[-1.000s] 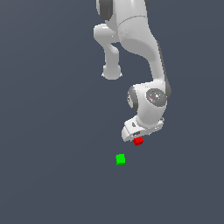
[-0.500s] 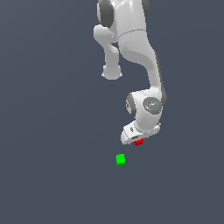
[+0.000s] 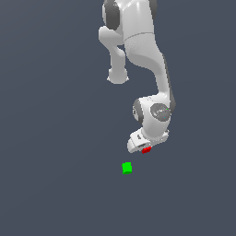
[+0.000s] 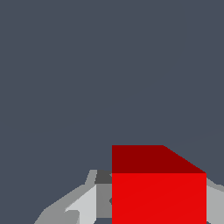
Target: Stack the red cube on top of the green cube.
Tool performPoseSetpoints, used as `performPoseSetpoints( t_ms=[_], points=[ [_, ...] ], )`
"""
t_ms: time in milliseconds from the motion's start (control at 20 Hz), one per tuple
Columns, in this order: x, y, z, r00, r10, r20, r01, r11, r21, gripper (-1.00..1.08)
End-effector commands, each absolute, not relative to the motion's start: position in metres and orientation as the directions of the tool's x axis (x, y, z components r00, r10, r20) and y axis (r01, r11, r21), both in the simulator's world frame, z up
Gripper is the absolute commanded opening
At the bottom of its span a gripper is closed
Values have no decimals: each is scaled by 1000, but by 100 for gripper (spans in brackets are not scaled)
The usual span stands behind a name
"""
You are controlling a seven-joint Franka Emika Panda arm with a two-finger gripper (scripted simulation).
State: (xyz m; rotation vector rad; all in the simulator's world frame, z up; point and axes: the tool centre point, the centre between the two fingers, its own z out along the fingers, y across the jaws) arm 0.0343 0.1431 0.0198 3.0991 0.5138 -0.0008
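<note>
The white pincer [image 3: 145,148] is clamped on the tiny bright red cube [image 3: 146,150], and the wrist view fills with that cube [image 4: 158,188] pinched between pale grey fingers [image 4: 83,205]. Only the exterior view catches the tiny bright green cube [image 3: 127,168], lying near the pincer, below it and toward the exterior view's left, apart from the red one.

Arm [image 3: 143,60] bent downward, fingers [image 4: 83,205] closed.

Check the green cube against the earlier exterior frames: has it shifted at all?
No. The green cube sits at the same spot in the exterior view throughout. Only the claw, closing on the red cube, has come down slightly.
</note>
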Motion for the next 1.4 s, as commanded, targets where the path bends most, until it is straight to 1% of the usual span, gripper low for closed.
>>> performPoseSetpoints(
  t_ms=[0,450,1000,1350],
  points=[
    [34,143,20,946,323,0,323,-946,0,-100],
    [34,143,31,946,323,0,323,-946,0,-100],
    [33,143,99,946,323,0,323,-946,0,-100],
    [34,143,120,946,323,0,323,-946,0,-100]
  ],
)
